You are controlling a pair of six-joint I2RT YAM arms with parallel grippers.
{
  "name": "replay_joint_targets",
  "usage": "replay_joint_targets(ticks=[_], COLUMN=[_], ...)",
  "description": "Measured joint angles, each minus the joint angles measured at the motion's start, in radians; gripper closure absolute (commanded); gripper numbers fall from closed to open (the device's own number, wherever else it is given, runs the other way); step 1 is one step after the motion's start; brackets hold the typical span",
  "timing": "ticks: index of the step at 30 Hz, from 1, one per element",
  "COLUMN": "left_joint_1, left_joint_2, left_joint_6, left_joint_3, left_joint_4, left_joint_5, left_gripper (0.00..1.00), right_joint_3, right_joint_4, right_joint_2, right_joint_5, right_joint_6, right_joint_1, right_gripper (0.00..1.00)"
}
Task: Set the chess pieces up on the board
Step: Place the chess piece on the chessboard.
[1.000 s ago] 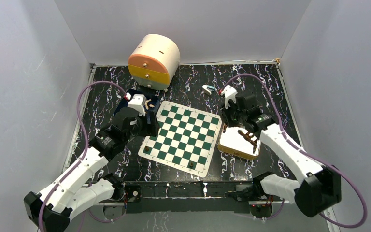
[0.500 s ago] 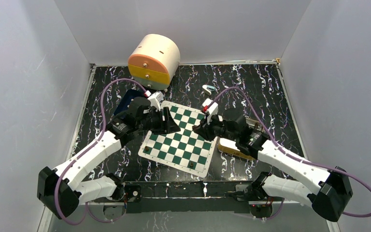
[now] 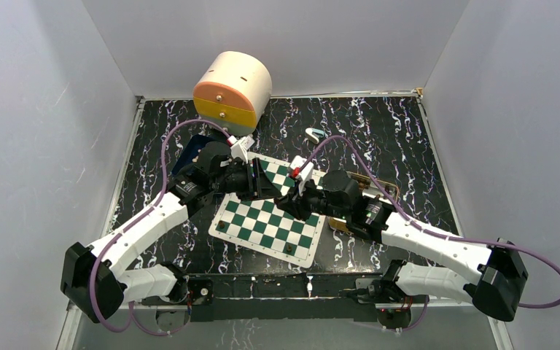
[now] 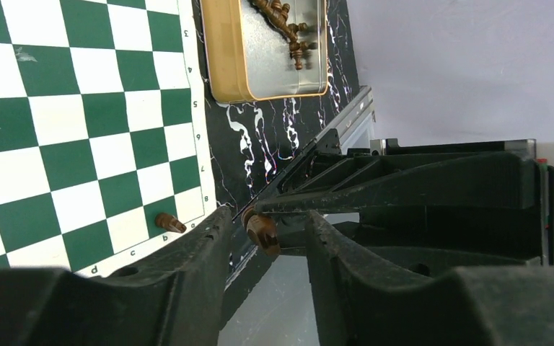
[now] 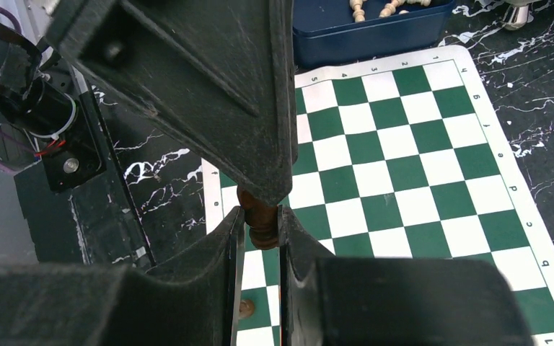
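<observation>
Step in hand: mid-air hand-over of 1 dark piece [image 5: 262, 227] from the right gripper [image 5: 260, 216] to the left gripper [image 4: 265, 223], judged from both tools meeting above the board [image 3: 257, 222].
Right gripper: fingers pressed together on the dark piece and pinching its body; the head shows above the fingertips.
Left gripper: fingers spread wider than the piece, 1 on each side of it; no squeeze.
Dark piece, location: held in the air over the far half of the board, off the squares.
Board: flat on the table [image 3: 386, 138]; 2 pieces [image 3: 222, 226], both dark, sit on its near row, 1 at the left corner and 1 a square in from the right corner, the only ones seen on it.
Progress: early, by judgement; nearly the whole of both sets is unplaced.
Next move calls for: the left fingers to close squarely on the piece before the right fingers let go, then an upright set-down on a dark-side square.
Supply, dark: gold-rimmed tin [image 4: 223, 58] just beside the board's right edge, with loose dark pieces [image 4: 281, 21] in it.
Supply, pale: blue tray [image 5: 368, 34] at the board's far left corner, holding pale pieces [image 5: 386, 9].
Other things: round drawer unit [image 3: 232, 91] at the back; a small white-and-teal object [image 3: 313, 134] beyond the board.
In the way: 2 arms crowd the same spot; the small piece could tilt or drop in the swap.
</observation>
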Motion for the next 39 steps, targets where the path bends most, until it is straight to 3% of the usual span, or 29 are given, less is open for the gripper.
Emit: replay_joint_targets(ticks=[6, 13, 18, 23, 28, 32, 39], left_joint_1=[0.0, 0.0, 0.0, 0.0, 0.0, 0.0, 0.0], left_joint_2=[0.011, 0.012, 0.012, 0.013, 0.013, 0.013, 0.007], left_joint_6=[-0.009, 0.0, 0.007, 0.024, 0.074, 0.124, 0.198], left_joint_3=[0.0, 0.0, 0.0, 0.0, 0.008, 0.026, 0.051], left_joint_4=[-0.001, -0.02, -0.023, -0.037, -0.115, -0.204, -0.332], left_joint_5=[0.014, 0.016, 0.019, 0.016, -0.028, -0.111, -0.309], left_gripper=[0.76, 0.81, 0.97, 0.99, 1.0, 1.0, 1.0], right_joint_3=[0.0, 0.0, 0.0, 0.0, -0.011, -0.052, -0.081], right_joint_4=[0.022, 0.025, 0.021, 0.017, 0.022, 0.014, -0.033], right_joint_2=[0.004, 0.005, 0.005, 0.005, -0.005, -0.058, -0.163], right_joint_5=[0.019, 0.038, 0.041, 0.047, 0.05, 0.061, 0.087], right_joint_6=[0.001, 0.006, 0.01, 0.025, 0.039, 0.054, 0.061], right_joint_1=[0.007, 0.009, 0.01, 0.011, 0.012, 0.012, 0.012], right_gripper=[0.8, 0.81, 0.79, 0.59, 0.33, 0.03, 0.01])
